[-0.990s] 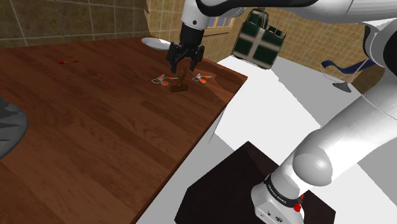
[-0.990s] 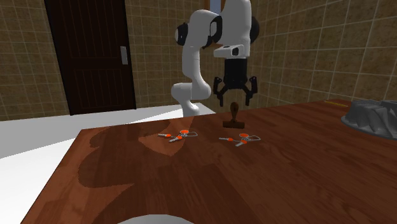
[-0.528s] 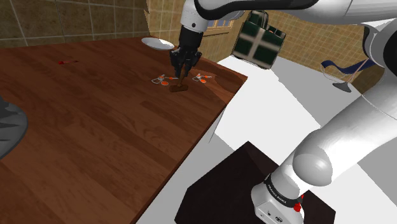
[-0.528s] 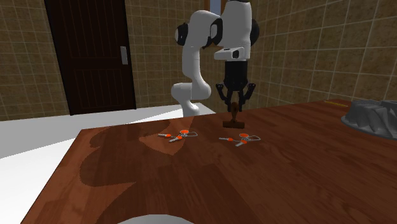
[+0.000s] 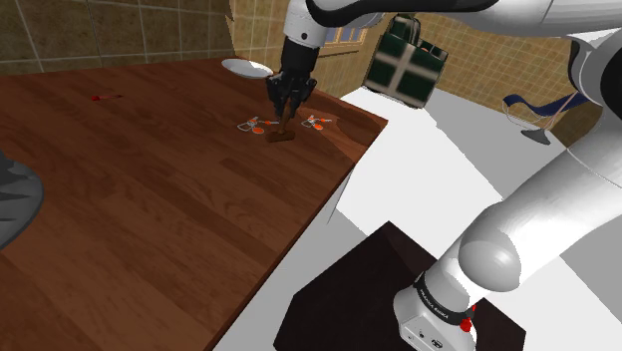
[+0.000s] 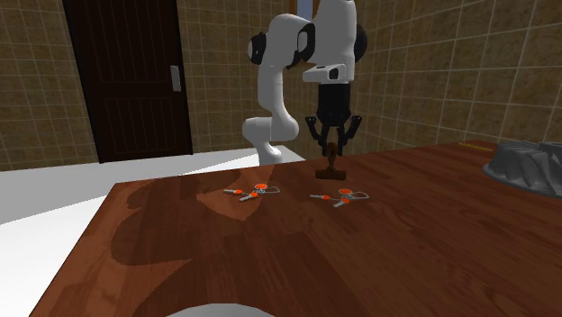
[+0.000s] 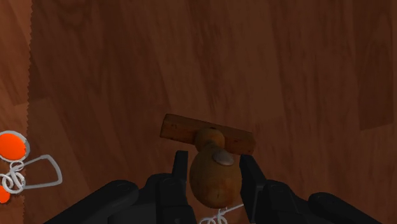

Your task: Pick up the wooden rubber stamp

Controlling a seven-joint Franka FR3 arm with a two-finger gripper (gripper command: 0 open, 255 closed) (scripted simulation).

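Note:
The wooden rubber stamp (image 5: 283,134) stands upright on the dark wooden table (image 5: 150,199), near the table's far edge in the shoulder view. It has a rounded brown knob and a flat rectangular base (image 7: 191,129). My black gripper (image 5: 287,108) comes straight down over it and is shut on the knob (image 7: 213,175), one finger on each side. In the second exterior view the stamp (image 6: 331,167) hangs under the gripper (image 6: 333,147), its base at or barely above the table top.
Two key rings with orange tags lie either side of the stamp (image 5: 257,126) (image 5: 317,123). A white plate (image 5: 245,68) sits at the table's far edge, a grey pan (image 6: 527,167) at one end. A green bag (image 5: 404,62) hangs beyond the table.
The gripper came down over the stamp and its fingers went from wide open to shut on the knob. The stamp's base seems to have risen very slightly.

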